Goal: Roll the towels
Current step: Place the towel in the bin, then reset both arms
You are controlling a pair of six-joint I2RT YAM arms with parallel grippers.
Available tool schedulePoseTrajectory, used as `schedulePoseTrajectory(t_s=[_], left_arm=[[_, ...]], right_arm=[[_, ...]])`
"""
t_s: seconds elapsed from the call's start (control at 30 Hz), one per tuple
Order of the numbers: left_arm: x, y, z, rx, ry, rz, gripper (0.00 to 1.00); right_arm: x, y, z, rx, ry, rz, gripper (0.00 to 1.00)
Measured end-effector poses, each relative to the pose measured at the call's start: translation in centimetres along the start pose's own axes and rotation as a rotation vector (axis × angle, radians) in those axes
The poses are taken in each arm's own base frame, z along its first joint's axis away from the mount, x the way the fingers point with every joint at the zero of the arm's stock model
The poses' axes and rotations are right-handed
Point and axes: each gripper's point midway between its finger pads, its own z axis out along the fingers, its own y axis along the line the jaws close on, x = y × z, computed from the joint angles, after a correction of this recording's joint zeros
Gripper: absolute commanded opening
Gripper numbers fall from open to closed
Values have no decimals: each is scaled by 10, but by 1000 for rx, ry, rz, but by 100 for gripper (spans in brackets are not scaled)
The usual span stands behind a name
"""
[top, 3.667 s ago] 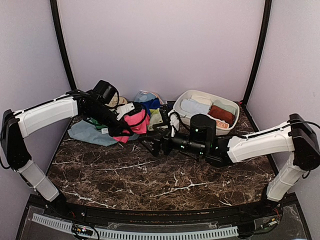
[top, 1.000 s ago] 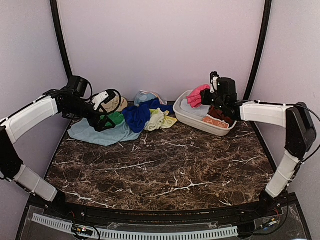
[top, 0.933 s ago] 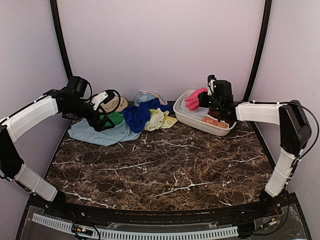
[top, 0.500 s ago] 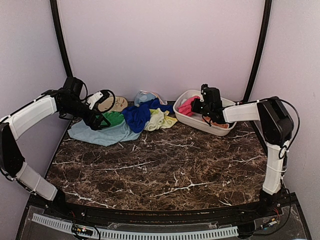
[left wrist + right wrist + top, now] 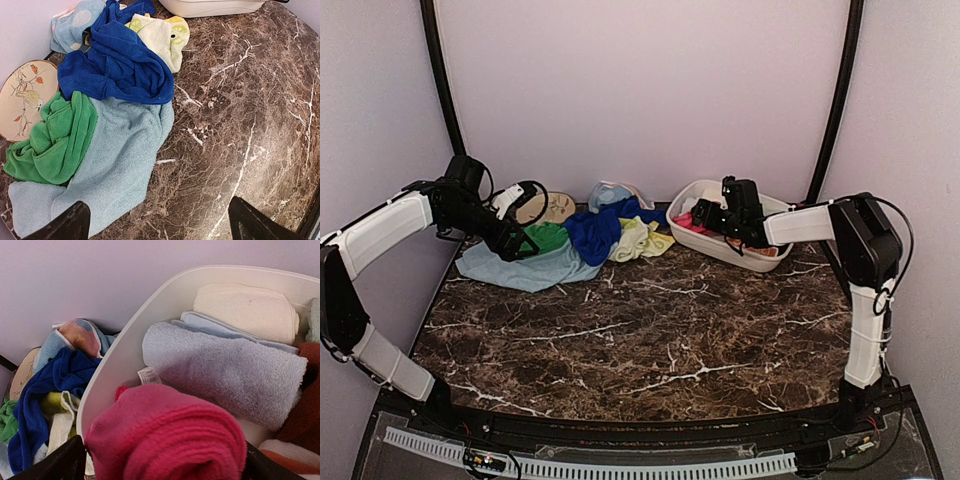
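Observation:
A loose pile of towels lies at the back left: dark blue (image 5: 120, 65), green (image 5: 55, 140), pale blue (image 5: 120, 160) and yellow-patterned (image 5: 160, 37). My left gripper (image 5: 157, 225) hovers open above the pale blue towel's edge, holding nothing. A rolled pink towel (image 5: 170, 440) rests in the near-left corner of the white basin (image 5: 125, 355). My right gripper (image 5: 162, 465) is open, its fingers standing on either side of that roll. In the top view the right gripper (image 5: 705, 213) reaches into the basin (image 5: 720, 245), and the left gripper (image 5: 520, 228) is over the pile.
The basin also holds a pale blue roll (image 5: 225, 370), a cream roll (image 5: 245, 310) and rust-coloured ones at the right. A round disc with a bird picture (image 5: 25, 100) lies by the back wall beside the pile. Dark marble table (image 5: 650, 330) spreads in front.
My right arm carried the pink roll down into the basin's left corner and its jaws opened. My left gripper has opened and is over the pile.

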Motion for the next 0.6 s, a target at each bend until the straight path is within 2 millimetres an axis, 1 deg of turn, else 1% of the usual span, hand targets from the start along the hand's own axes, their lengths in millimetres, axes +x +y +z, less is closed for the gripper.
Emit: schedulePoseTrajectory(t_s=[0.13,0.27,0.37,0.47,0.57,0.6], left_arm=[[0,0,0,2,-2,-10,99],[-1,-1,0,7,-7,-17,99],[-2,-1,0,11,-14,-17,99],[-4,-1,-1,14,-21,-19,99],[-5,-1,-1,15,-28,-17,99],[-6,-1,-1,15,-29,-19,99]], right_arm=[[3,-5,-15,29,32,-21,100],[-11,1,-34,31,34,-30,100],[-26,7,-53,30,25,-36,100],[-38,9,-71,44,20,-56,100],[-43,6,-79,61,23,-78,100],[-43,5,-79,65,29,-86,97]])
